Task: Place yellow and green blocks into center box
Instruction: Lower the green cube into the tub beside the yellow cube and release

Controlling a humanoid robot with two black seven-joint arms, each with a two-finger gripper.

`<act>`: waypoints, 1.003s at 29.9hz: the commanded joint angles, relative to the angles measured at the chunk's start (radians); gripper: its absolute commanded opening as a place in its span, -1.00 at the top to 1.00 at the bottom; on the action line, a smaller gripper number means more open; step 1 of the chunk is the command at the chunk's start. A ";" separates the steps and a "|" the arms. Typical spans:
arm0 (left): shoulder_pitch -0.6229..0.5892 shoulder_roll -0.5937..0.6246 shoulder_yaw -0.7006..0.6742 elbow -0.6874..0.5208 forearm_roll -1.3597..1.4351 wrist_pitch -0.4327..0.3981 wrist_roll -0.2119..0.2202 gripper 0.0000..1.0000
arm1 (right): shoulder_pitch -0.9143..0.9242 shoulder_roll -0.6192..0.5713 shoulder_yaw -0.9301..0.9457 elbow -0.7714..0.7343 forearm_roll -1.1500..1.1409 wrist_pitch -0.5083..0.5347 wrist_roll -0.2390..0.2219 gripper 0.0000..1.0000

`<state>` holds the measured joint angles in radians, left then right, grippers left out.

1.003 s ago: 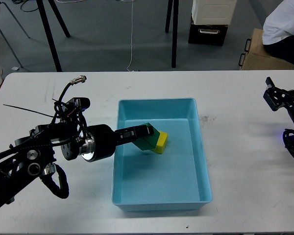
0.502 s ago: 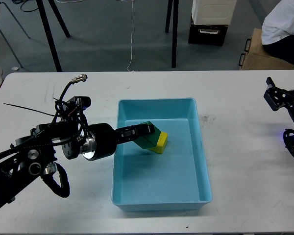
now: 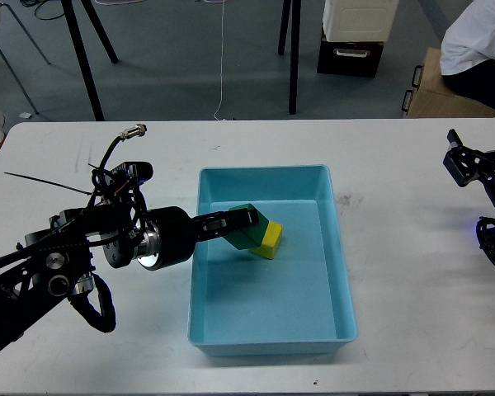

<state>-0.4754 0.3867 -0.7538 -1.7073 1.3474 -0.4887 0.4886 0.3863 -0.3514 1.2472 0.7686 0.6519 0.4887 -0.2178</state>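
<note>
Your left gripper (image 3: 241, 219) reaches in over the left wall of the blue box (image 3: 340, 272), which sits in the middle of the white tabletop (image 3: 412, 247). Its jaws are closed down on the green block (image 3: 249, 234), gripping the block's upper end so that it hangs tilted inside the box. The green block leans against the yellow block (image 3: 270, 240), which rests on the box floor just to its right, touching it. Your right gripper (image 3: 458, 163) sits well apart at the right edge of the tabletop, and you cannot tell from here how its jaws stand.
</note>
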 commanded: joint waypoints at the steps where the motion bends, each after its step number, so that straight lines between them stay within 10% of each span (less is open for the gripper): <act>1: -0.002 -0.002 -0.002 0.000 0.025 0.000 0.000 0.13 | 0.002 0.000 0.000 0.000 0.000 0.000 0.000 -0.97; 6: -0.005 -0.002 -0.001 -0.002 0.035 0.000 0.000 0.12 | 0.002 0.000 0.000 0.000 0.000 0.000 0.000 -0.97; 11: 0.000 -0.008 -0.015 -0.002 0.023 0.000 0.000 -0.96 | 0.002 0.000 0.000 -0.002 0.000 0.000 0.000 -0.97; 30: -0.005 -0.025 -0.033 0.006 -0.048 0.000 0.000 -1.00 | 0.005 0.000 -0.002 -0.002 -0.002 0.000 0.000 -0.97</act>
<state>-0.4771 0.3641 -0.7737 -1.7024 1.3003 -0.4887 0.4886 0.3900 -0.3513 1.2465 0.7669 0.6504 0.4887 -0.2178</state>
